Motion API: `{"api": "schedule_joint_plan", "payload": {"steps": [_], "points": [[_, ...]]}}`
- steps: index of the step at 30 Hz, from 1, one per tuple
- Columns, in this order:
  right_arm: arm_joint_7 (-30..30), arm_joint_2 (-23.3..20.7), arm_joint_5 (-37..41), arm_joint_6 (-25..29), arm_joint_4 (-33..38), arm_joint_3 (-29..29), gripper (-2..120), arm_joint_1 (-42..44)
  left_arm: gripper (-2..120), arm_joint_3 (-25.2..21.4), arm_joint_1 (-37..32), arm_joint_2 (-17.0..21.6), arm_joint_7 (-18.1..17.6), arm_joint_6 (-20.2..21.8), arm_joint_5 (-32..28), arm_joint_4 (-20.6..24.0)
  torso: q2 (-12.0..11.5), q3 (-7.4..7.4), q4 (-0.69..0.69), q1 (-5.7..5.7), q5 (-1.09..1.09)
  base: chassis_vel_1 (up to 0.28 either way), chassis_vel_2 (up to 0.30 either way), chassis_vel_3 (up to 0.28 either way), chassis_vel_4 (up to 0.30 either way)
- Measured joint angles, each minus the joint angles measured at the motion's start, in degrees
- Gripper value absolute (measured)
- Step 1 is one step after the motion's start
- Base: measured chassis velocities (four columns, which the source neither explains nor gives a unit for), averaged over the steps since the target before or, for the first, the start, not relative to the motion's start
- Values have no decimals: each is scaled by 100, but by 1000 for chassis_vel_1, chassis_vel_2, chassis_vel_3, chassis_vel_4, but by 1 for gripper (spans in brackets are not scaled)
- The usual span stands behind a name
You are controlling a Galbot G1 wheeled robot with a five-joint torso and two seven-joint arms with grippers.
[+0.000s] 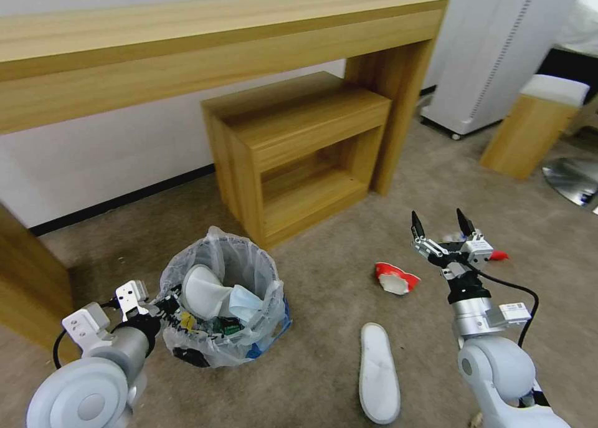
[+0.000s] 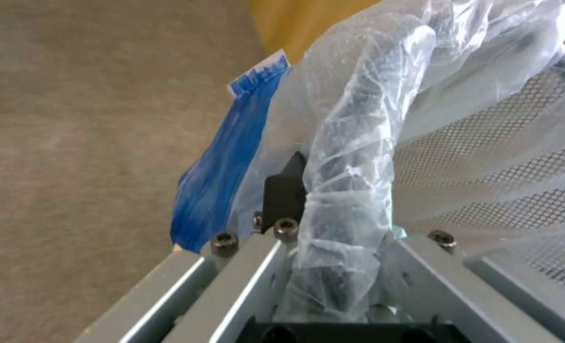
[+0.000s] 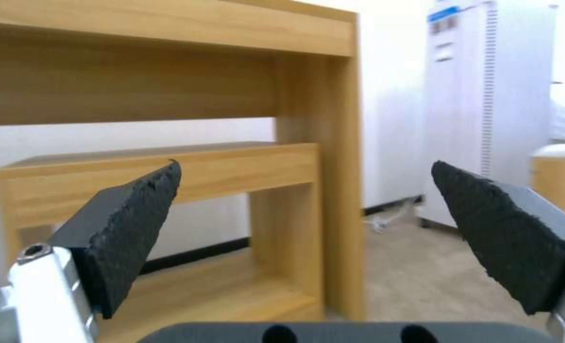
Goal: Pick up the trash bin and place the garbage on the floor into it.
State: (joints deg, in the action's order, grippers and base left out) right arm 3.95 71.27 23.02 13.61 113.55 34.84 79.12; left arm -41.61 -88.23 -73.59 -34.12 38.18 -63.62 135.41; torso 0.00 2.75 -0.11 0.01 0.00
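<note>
Floor: the beige-tan short-pile carpet [image 1: 330, 291] carries everything; it looks flat and grippy, so flat litter lies tight against it.
Trash bin: the small round dark mesh bin lined with crinkly clear plastic [image 1: 219, 297] stands near the carpet's near-left part, in front of the low wooden shelf unit [image 1: 299, 147]. It looks light and stiff in the wall, slippery in the liner; the rim is the sound place to hold.
Left pincer: the left pincer [image 2: 333, 224] is clamped over the bin's bag-wrapped rim on the robot's side, one finger outside, one inside.
Slipper: the flat white slipper [image 1: 379, 373] lies between bin and right arm, soft and floppy, likely best pinched at an edge.
Crushed cup: the red-and-white crushed paper cup [image 1: 396, 278] lies just left of the right pincer, light, crumpling easily; a fold offers purchase.
Right pincer: the right pincer [image 1: 442, 232] hovers above the carpet, spread wide and empty.
Red wrapper: a small red scrap [image 1: 498, 255] peeks beside it, thin and slippery by the look.
</note>
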Motion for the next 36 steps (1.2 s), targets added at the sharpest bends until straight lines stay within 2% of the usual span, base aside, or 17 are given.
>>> {"api": "schedule_joint_plan", "payload": {"steps": [22,31,36], "points": [[5,7,-19,20,-65,-45,100,-33,1,10,70,23,4,-46,-43,-62,0,0,-1,0,0,-121,-123,-117,-122],[-4,2,-26,17,-44,-82,100,-33,1,-3,54,19,10,-63,-46,-45,0,0,2,0,0,-17,-21,-26,-22],[-445,-45,-105,-261,123,-132,100,36,1,-1,43,7,10,-63,-46,-25,0,0,0,0,1,0,0,0,0]]}}
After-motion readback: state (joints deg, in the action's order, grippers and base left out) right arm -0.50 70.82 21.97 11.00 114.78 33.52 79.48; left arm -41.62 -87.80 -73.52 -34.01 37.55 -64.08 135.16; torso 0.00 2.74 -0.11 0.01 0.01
